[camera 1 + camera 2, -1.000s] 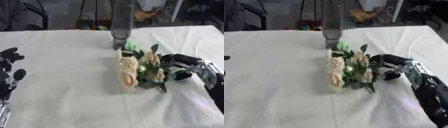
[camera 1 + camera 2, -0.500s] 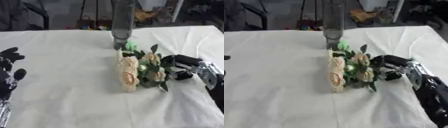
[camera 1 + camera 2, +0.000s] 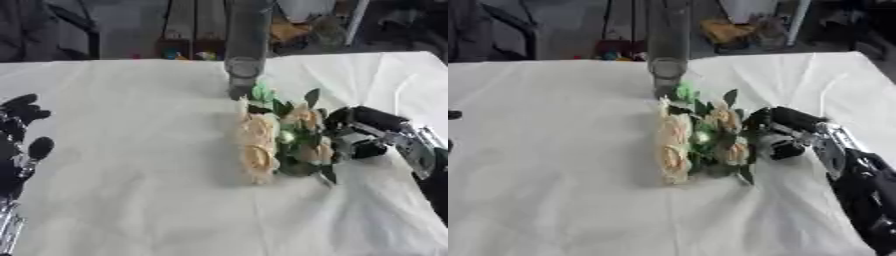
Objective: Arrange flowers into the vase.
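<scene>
The flowers (image 3: 276,142) lie flat on the table (image 3: 131,150), a little right of its middle: a bunch of cream and pale peach roses with dark green leaves, the blooms in two loose rows running toward the robot. Their leafy far end reaches almost to the foot of the vase (image 3: 245,55), a tall, narrow cylinder of grey, glassy material that stands upright at the far side of the table, just beyond the bunch.

The right hand (image 3: 785,132), black with silver joints, sits against the right side of the bunch, its fingers curled in among the leaves and blooms; whether they actually clasp a stem cannot be told. The left hand (image 3: 22,135) rests at the left edge, well apart from the flowers, fingers up and relaxed, holding nothing.

A white cloth covers the table, softly creased. Beyond its far edge is blurred, dark clutter.
</scene>
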`<state>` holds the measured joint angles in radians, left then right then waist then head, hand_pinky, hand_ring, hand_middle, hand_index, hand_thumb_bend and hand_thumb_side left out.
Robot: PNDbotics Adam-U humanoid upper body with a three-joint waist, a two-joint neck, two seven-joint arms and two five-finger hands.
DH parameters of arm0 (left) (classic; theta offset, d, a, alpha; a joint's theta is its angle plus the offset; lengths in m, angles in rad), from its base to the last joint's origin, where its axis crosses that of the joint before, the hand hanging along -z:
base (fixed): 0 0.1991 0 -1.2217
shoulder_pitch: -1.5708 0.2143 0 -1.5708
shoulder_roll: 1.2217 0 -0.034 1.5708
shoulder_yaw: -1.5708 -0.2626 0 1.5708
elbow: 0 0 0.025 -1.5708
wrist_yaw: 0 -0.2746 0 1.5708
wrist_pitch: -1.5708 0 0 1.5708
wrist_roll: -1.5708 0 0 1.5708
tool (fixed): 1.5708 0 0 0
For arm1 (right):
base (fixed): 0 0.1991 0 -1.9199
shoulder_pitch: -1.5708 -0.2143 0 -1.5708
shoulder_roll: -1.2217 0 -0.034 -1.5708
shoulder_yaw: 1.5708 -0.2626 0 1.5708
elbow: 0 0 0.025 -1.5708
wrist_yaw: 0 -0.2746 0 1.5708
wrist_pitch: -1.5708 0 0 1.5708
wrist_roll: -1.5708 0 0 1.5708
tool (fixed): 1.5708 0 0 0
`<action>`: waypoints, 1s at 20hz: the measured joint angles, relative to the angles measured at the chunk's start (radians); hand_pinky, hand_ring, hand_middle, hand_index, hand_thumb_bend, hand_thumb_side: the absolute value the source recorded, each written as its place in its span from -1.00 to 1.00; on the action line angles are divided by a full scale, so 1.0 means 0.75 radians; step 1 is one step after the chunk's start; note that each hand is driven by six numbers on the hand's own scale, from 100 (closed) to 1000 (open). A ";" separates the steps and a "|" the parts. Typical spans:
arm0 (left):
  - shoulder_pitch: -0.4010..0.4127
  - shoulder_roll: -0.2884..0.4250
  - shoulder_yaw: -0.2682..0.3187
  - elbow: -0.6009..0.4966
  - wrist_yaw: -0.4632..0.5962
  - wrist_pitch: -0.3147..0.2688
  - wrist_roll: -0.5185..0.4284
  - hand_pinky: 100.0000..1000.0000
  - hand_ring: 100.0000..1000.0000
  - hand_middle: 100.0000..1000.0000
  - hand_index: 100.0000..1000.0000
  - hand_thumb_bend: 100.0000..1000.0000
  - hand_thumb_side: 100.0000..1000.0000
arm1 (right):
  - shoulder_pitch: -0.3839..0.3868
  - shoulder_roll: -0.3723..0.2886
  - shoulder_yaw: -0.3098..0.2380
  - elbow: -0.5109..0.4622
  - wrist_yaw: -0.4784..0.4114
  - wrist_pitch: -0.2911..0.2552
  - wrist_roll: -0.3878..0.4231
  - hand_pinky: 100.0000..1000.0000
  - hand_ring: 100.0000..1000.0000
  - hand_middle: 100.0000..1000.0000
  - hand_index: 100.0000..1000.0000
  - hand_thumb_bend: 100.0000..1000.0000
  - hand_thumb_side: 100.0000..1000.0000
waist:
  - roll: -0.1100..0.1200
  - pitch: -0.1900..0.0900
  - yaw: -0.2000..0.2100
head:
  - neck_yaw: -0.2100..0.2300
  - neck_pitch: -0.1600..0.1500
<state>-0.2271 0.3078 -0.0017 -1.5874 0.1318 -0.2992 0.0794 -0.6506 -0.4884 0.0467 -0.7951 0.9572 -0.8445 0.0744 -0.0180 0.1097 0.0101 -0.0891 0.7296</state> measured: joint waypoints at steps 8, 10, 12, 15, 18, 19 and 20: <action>0.000 0.000 0.000 0.000 0.000 0.000 0.000 0.82 0.29 0.47 0.22 1.00 -0.11 | 0.002 0.000 -0.013 -0.016 -0.024 0.088 -0.220 -1.00 -0.41 -0.65 -0.23 -0.84 -1.00 | 0.002 0.000 0.001 | 0.000 0.005; 0.000 0.000 0.000 0.000 0.000 0.000 0.000 0.82 0.29 0.47 0.22 1.00 -0.11 | 0.009 0.000 -0.013 -0.016 -0.023 0.116 -0.268 -1.00 -0.50 -0.73 -0.30 -0.92 -1.00 | 0.002 0.000 0.001 | 0.000 0.006; 0.000 0.000 0.000 0.000 0.001 0.000 0.001 0.82 0.29 0.47 0.22 1.00 -0.11 | 0.011 0.000 -0.014 -0.013 -0.021 0.138 -0.317 -1.00 -0.57 -0.81 -0.35 -0.99 -0.97 | 0.003 0.000 0.001 | 0.000 0.006; 0.000 0.000 0.000 0.000 0.004 0.000 0.001 0.82 0.29 0.47 0.21 1.00 -0.11 | 0.012 0.000 -0.018 0.000 -0.013 0.162 -0.383 -1.00 -0.67 -0.93 -0.38 -1.00 -0.91 | 0.006 0.000 0.001 | 0.000 0.009; 0.000 0.000 0.000 0.000 0.005 0.000 0.001 0.82 0.29 0.46 0.21 1.00 -0.11 | 0.012 0.000 -0.021 0.011 -0.008 0.170 -0.425 -1.00 -0.76 -1.00 -0.45 -1.00 -0.78 | 0.006 0.000 0.001 | 0.000 0.009; 0.000 0.000 0.000 0.000 0.005 0.000 0.001 0.82 0.29 0.46 0.21 1.00 -0.11 | 0.012 0.000 -0.022 0.014 -0.006 0.170 -0.435 -1.00 -0.78 -1.00 -0.47 -1.00 -0.72 | 0.006 0.000 0.001 | 0.000 0.009; 0.000 0.000 0.000 0.000 0.005 0.000 0.001 0.82 0.29 0.46 0.21 1.00 -0.11 | 0.012 0.000 -0.022 0.016 -0.005 0.170 -0.445 -1.00 -0.80 -1.00 -0.50 -1.00 -0.67 | 0.007 0.000 0.001 | 0.000 0.010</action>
<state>-0.2271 0.3075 -0.0017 -1.5874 0.1355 -0.2991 0.0804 -0.6417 -0.4884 0.0305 -0.7829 0.9534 -0.7174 -0.2590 -0.0131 0.1095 0.0111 -0.0892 0.7367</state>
